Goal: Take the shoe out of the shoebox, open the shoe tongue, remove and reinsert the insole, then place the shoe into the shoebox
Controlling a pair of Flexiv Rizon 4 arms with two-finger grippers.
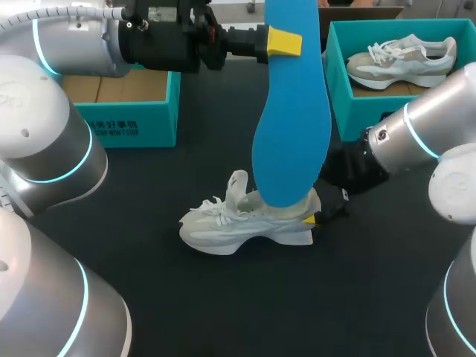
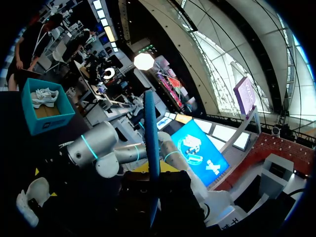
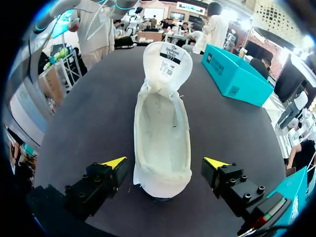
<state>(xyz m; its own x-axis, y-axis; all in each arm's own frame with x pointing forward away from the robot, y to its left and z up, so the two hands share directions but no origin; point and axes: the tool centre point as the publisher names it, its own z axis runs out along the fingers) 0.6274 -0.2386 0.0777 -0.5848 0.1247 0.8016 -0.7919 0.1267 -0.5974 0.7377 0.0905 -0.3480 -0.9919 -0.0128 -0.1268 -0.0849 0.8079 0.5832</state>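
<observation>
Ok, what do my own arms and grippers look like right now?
The left arm and right arm are rounded silver-grey segments with glowing cyan rings at the joints. A white ribbed hose runs along the left one. The left gripper and right gripper have black blocky bodies with bolt heads and bright yellow wedge tips.

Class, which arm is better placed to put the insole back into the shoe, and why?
Left. The left jaws grip the blue insole over the white shoe. The right jaws stand open either side of the heel, holding nothing.
</observation>
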